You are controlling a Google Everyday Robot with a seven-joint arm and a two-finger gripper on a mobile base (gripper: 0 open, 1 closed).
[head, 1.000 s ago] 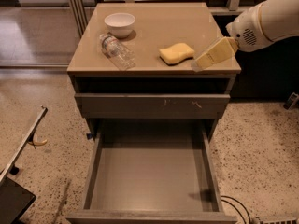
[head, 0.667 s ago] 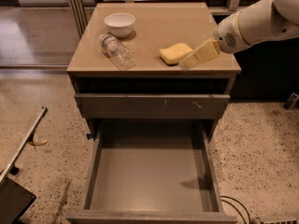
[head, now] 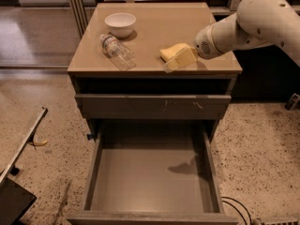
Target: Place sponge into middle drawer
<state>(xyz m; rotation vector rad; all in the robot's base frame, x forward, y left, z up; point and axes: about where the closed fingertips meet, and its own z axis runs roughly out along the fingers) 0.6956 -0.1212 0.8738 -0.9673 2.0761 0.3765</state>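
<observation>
Sponge (head: 169, 51) on cabinet top (head: 154, 27), right of centre, my gripper (head: 174, 63) touching its near right side; whether the claw is clenched or released I cannot tell. Middle drawer (head: 152, 182) pulled open below.

White rounded arm (head: 262, 22), yellowish end effector (head: 172, 64) by sponge (head: 169, 50)

The gripper (head: 180, 61), right of centre on the table (head: 154, 27), hides the right part of the sponge (head: 168, 51) — contact unclear. The middle drawer (head: 140, 182) is cut off at the bottom edge — the arm (head: 262, 18) at the upper right.
</observation>
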